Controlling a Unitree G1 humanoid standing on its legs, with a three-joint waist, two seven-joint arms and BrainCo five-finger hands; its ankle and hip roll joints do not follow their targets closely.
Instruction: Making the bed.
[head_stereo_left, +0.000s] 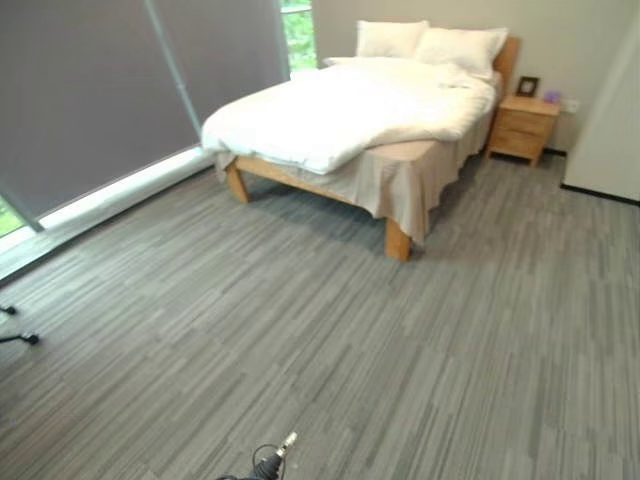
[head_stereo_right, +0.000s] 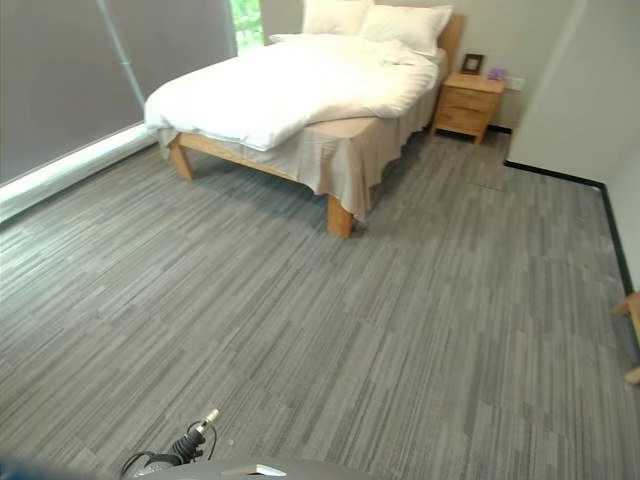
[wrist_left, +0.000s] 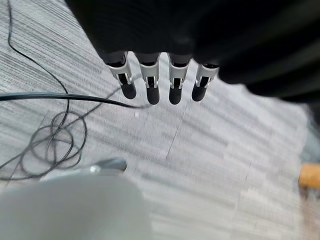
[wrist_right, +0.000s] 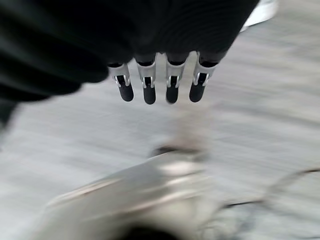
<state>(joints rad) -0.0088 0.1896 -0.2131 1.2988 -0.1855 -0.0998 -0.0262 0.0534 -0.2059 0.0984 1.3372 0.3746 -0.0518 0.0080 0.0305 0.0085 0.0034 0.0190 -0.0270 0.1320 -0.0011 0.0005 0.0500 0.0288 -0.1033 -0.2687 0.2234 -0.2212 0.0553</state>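
A wooden bed (head_stereo_left: 400, 240) stands across the room, far from me. A white duvet (head_stereo_left: 340, 110) lies rumpled over it, pulled toward the window side, leaving a beige sheet (head_stereo_left: 400, 180) bare at the near foot corner. Two white pillows (head_stereo_left: 430, 42) rest at the headboard. My left hand (wrist_left: 160, 75) hangs over the grey floor with its fingers straight and nothing in them. My right hand (wrist_right: 160, 75) hangs the same way, fingers straight and empty.
A wooden nightstand (head_stereo_left: 522, 125) with a picture frame (head_stereo_left: 527, 86) stands beside the bed head. Grey blinds (head_stereo_left: 100, 90) cover the windows on the left. A white wall corner (head_stereo_right: 570, 90) juts in at the right. Grey plank floor (head_stereo_left: 350, 350) stretches between me and the bed.
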